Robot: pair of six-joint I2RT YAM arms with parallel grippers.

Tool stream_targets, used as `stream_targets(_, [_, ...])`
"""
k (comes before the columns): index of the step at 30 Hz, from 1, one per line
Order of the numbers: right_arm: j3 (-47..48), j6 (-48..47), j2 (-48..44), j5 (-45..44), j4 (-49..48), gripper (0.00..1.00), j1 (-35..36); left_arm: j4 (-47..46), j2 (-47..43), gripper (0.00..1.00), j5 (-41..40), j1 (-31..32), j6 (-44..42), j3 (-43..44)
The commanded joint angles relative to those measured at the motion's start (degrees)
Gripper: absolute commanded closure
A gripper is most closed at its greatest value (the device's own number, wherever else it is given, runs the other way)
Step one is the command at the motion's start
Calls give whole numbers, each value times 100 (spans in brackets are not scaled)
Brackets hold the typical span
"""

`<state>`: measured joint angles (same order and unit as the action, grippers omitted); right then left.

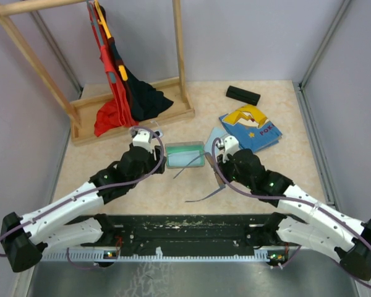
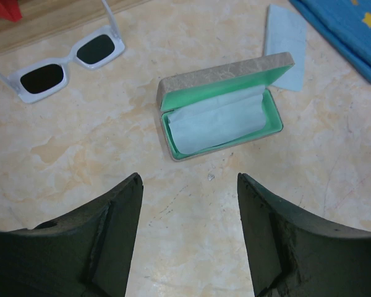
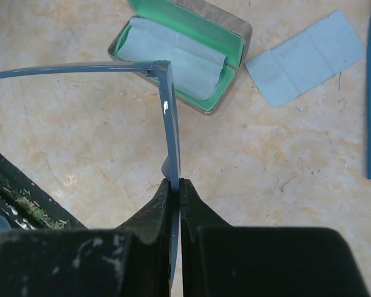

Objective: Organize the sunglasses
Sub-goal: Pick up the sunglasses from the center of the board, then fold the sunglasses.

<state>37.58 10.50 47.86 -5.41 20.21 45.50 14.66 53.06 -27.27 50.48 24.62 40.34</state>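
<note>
Not much is sorted yet, I'd say. The right claw [image 3: 176, 185] is pinching tight on the grey wire glasses [image 3: 170, 111], holding them up off the surface [image 2: 80, 142] on the near side of the open case [image 2: 222, 85], so they're not going in yet. The left claw [image 2: 188, 185] is hanging wide open with nothing in it, looking down at that same case. The white sunglasses [image 2: 68, 62] are lying unfolded on the surface, off to the far left of the case and not in any case. So both pairs are waiting to be put away.

A blue cloth [image 2: 216, 120] is lying inside the case, and another one [image 3: 303, 59] is sitting loose just to its right.

Hard to tell: whether the right claw is gripping the front or a temple, since it's edge-on. One temple is running out of the wrist picture. From above, the white pair is mostly hiding behind the left wrist.
</note>
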Motion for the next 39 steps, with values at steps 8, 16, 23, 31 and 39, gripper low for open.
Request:
stream_targets(8, [500, -92, 365, -1063, -393, 100, 504, -6, 697, 33, 495, 5, -128, 483])
stream_targets(16, [688, 54, 800, -1229, -629, 100, 504, -34, 1538, 36, 282, 425, 9, 877])
stream_targets(23, [776, 430, 918, -1188, -709, 100, 506, 123, 2369, 36, -288, 1098, 408, 1400])
stream_targets(31, [679, 823, 773, -528, -781, 100, 504, 58, 2885, 36, -427, 1385, 848, 1842])
stream_targets(39, [484, 1169, 673, -232, -823, 100, 504, -24, 3373, 36, -505, 1560, 889, 2291])
